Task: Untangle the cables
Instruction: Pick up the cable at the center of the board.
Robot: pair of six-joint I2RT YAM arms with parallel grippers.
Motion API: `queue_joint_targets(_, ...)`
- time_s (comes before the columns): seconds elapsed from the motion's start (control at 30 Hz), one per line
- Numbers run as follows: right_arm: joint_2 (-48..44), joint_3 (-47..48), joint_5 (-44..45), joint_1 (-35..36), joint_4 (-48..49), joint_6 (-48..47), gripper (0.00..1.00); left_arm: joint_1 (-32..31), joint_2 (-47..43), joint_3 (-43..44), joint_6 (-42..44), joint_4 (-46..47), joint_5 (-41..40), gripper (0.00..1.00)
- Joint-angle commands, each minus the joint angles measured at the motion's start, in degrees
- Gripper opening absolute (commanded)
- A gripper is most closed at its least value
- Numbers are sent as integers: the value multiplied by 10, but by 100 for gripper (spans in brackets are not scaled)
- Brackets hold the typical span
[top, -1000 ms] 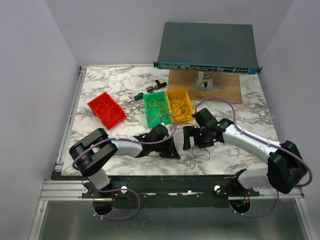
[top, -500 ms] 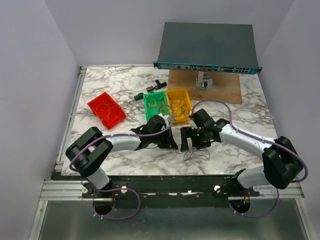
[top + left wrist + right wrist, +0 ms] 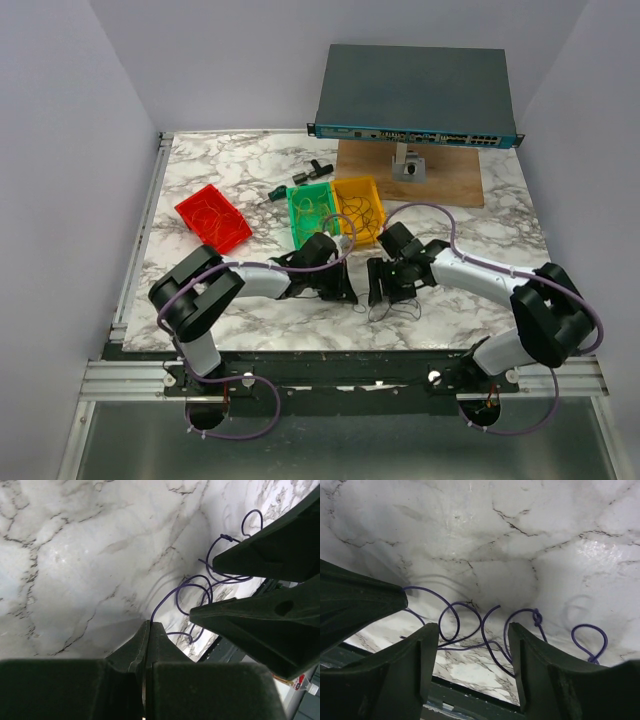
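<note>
The white marble table point(image 3: 200, 170) fills the scene. At its far edge a dark network switch point(image 3: 420, 90) sits raised on a stand over a wooden board point(image 3: 450, 175). The left arm point(image 3: 250, 280) and the right arm point(image 3: 480, 275) both reach inward, and their heads meet near the middle of the front half of the table.

Behind them are three small bins. A red bin point(image 3: 195, 197) lies apart to the left, holding thin orange-yellow wires point(image 3: 210, 215). A green bin point(image 3: 292, 215) and a yellow bin point(image 3: 380, 205) stand side by side, touching. The green one holds pale yellow wires point(image 3: 312, 215) and the yellow one holds dark wires point(image 3: 358, 210). Small dark tools point(image 3: 318, 167) lie just beyond the green bin.

The left gripper point(image 3: 149, 627) is clenched, pinching one end of a dark purple wire point(image 3: 185, 582). That wire runs out from its tips in loose loops over the marble, between the two grippers and toward the front edge.

The right gripper point(image 3: 472, 630) faces the left one closely. Its jaws stand apart, astride the loops without clamping them. A small knot point(image 3: 536, 616) shows in the wire just beside its right finger.
</note>
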Motion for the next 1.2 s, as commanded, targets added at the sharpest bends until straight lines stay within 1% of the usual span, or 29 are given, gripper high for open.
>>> queue_joint_targets(0.0, 13, -10, 10, 14, 12, 8, 63, -7, 5, 16, -8, 29, 13, 0)
queue_joint_targets(0.07, 16, -10, 11, 19, 13, 11, 60, -9, 8, 18, -7, 30, 11, 0)
queue_joint_targets(0.13, 19, -10, 12, 23, 11, 14, 49, -10, 12, 19, -9, 35, 12, 0)
queue_joint_targets(0.3, 3, -2, 17, 26, -2, 18, 3, -1, 4, 3, -19, 66, 33, 1)
queue_joint_targets(0.33, -4, 0, 20, 27, -4, 20, 1, 3, -5, -5, -19, 69, 34, 5)
queue_joint_targets(0.4, -23, 6, 26, 27, -8, 24, 1, 15, -34, -24, -13, 69, 36, 19)
queue_joint_targets(0.43, -31, 9, 31, 27, -11, 29, 1, 23, -55, -34, -7, 65, 35, 32)
queue_joint_targets(0.5, -46, 20, 37, 26, -15, 33, 1, 38, -102, -57, 4, 52, 33, 49)
queue_joint_targets(0.6, -69, 43, 50, 26, -14, 37, 1, 62, -190, -82, 17, 4, 23, 66)
queue_joint_targets(0.67, -80, 61, 57, 25, -8, 37, 1, 80, -250, -100, 24, -27, 17, 75)
queue_joint_targets(0.73, -86, 84, 65, 25, 1, 38, 1, 102, -309, -119, 30, -58, 17, 79)
queue_joint_targets(0.83, -91, 125, 112, 26, 24, 50, 1, 138, -396, -143, 44, -104, 10, 81)
queue_joint_targets(0.9, -94, 142, 127, 25, 64, 61, 1, 151, -446, -156, 58, -135, -10, 81)
queue_joint_targets(0.97, -95, 150, 119, 24, 125, 76, 1, 158, -486, -152, 70, -159, -37, 81)
queue_joint_targets(1.03, -85, 158, 99, 21, 189, 93, 1, 161, -521, -175, 78, -178, -60, 81)
queue_joint_targets(1.1, -68, 175, 86, 20, 231, 105, 1, 162, -550, -181, 85, -191, -75, 81)
queue_joint_targets(1.17, -48, 207, 92, 19, 247, 106, 1, 163, -573, -183, 92, -205, -85, 81)
